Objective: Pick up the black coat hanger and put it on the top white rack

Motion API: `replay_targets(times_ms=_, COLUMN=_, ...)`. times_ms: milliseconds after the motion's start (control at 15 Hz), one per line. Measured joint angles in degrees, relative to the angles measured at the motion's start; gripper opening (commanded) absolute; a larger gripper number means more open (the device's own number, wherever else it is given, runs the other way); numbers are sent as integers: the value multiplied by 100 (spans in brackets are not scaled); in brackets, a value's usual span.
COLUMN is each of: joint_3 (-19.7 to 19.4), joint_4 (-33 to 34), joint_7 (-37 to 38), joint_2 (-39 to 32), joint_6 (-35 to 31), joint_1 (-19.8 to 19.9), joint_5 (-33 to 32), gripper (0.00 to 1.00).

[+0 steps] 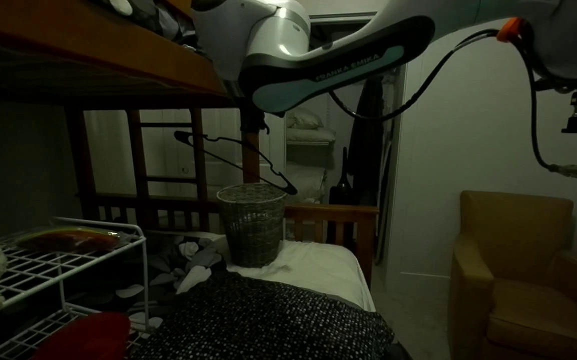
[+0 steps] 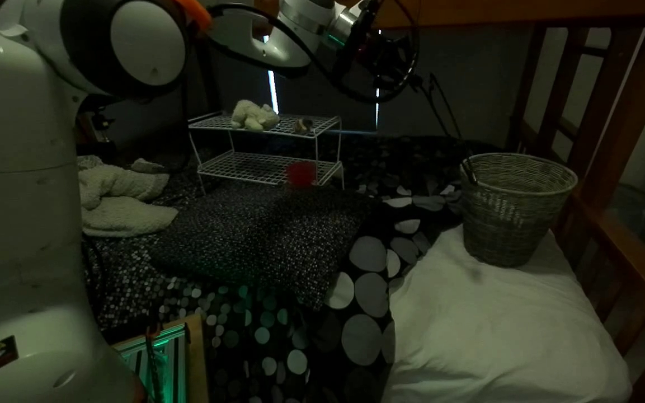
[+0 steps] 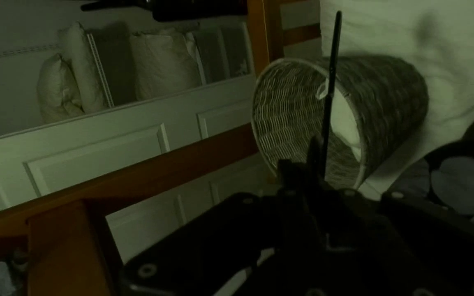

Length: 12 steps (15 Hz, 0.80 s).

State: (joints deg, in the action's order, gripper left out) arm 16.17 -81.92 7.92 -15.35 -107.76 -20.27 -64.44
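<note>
The tool [image 3: 304, 170] is clamped on one black coat hanger [image 3: 329, 96], a thin triangular outline suspended close to one round woven basket [image 1: 253, 232] and well apart from the top white rack [image 1: 73, 272]. In both exterior views its long axis slants down to the right, the lower end by the basket's rim; whether they touch cannot be told. That rack, a thin wire grid, bears one fluffy plush toy [image 2: 254, 116] and one glossy plastic packet [image 1: 70, 240]; the lower shelf [image 2: 244, 168] bears one smooth red container [image 1: 88, 335].
</note>
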Motion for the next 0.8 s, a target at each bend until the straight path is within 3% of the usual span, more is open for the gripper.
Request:
replay_targets(times_ms=133, joint_3=66, joint_4=-4, joint_7=-616, joint_2=93, joint_6=220, joint_1=-114, joint_5=202, gripper=2)
replay_targets(times_ms=533, joint_3=213, joint_4=-352, joint_7=-2019, joint_2=570, joint_6=-726, joint_1=5, joint_5=1811, gripper=2)
replay_targets(times_ms=800, joint_3=168, joint_4=-731, joint_7=-2391, joint_2=958, joint_6=-825, joint_1=118, joint_5=2404, gripper=6)
